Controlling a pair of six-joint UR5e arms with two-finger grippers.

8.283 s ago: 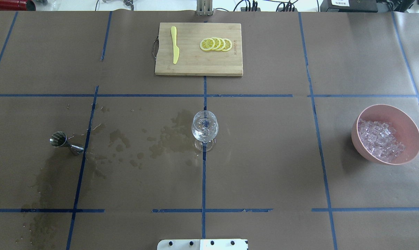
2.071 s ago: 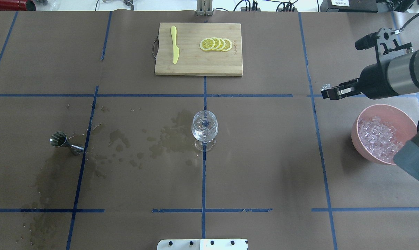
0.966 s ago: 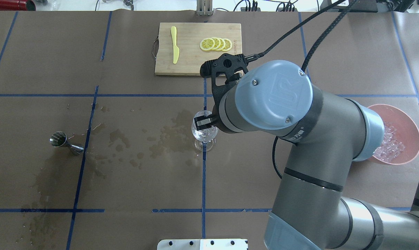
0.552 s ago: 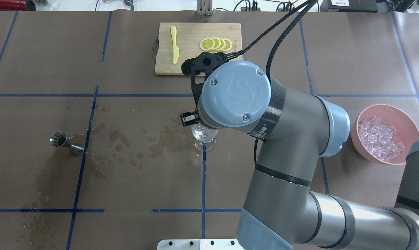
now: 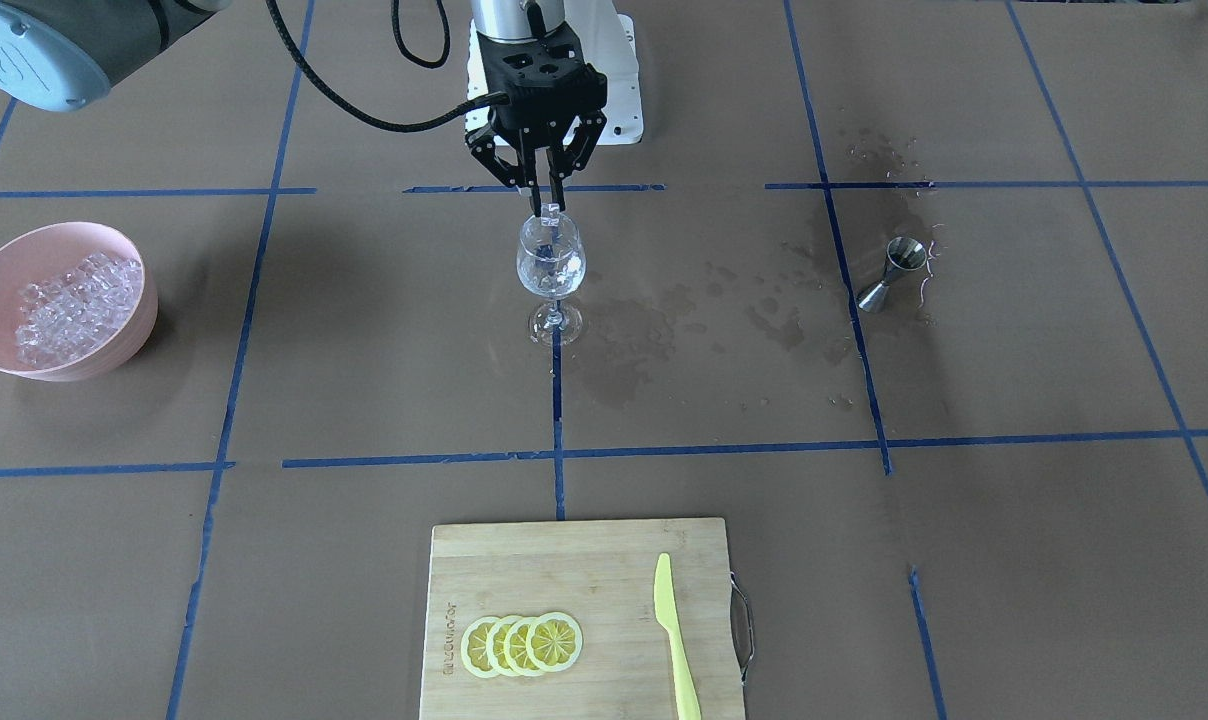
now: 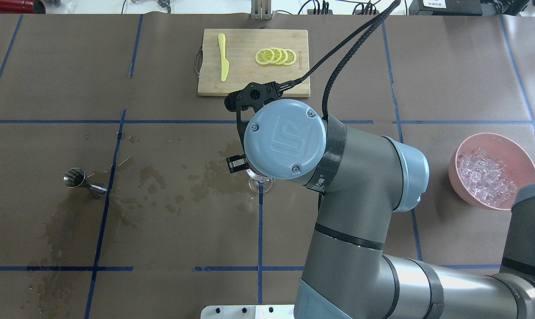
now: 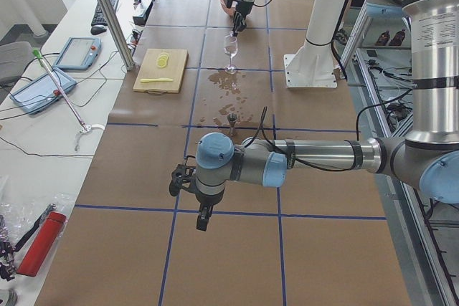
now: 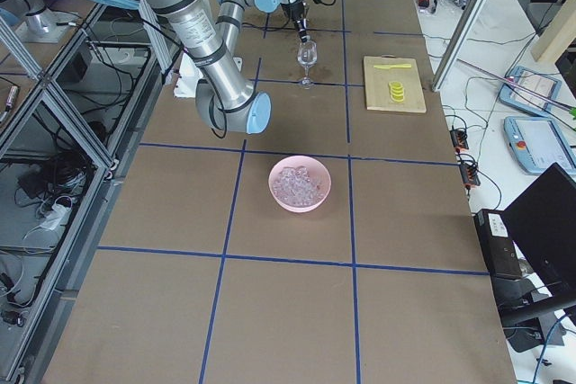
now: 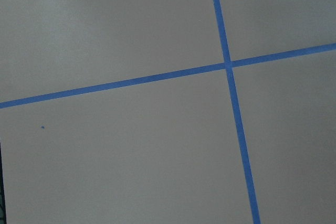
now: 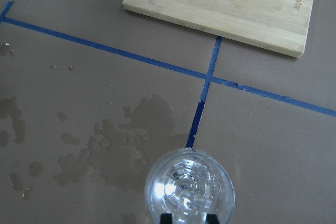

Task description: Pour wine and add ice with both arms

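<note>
- Watching the front-facing view, I see the right pincer [image 5: 544, 206] pointing straight down, right above the mouth of the wine glass [image 5: 551, 265].
- Its 2 fingers are drawn nearly together and pinch 1 ice cube [image 5: 552, 214]. The cube sits just over the rim and has not been let go.
- On the right wrist camera that cube [image 10: 189, 207] is between the fingertips at the bottom edge, centred over the glass opening.
- The glass stands upright mid-desk on a blue tape line and already has clear chunks inside.
- The rest of the ice [image 5: 74, 300] is piled in the pink bowl [image 5: 114, 355], well apart from the glass on the robot's right end of the desk [image 5: 364, 600].
- The left pincer [image 7: 203, 218] shows only from the side camera, hanging over bare desk far from the glass. I cannot tell how wide it is.
- Dark wet stains [image 5: 644, 330] spread between the glass and a steel jigger [image 5: 889, 270].
- On the far side from the robot, a wooden cutting board [image 5: 604, 560] carries 4 lemon slices [image 5: 522, 643] and a yellow knife [image 5: 676, 640].
</note>
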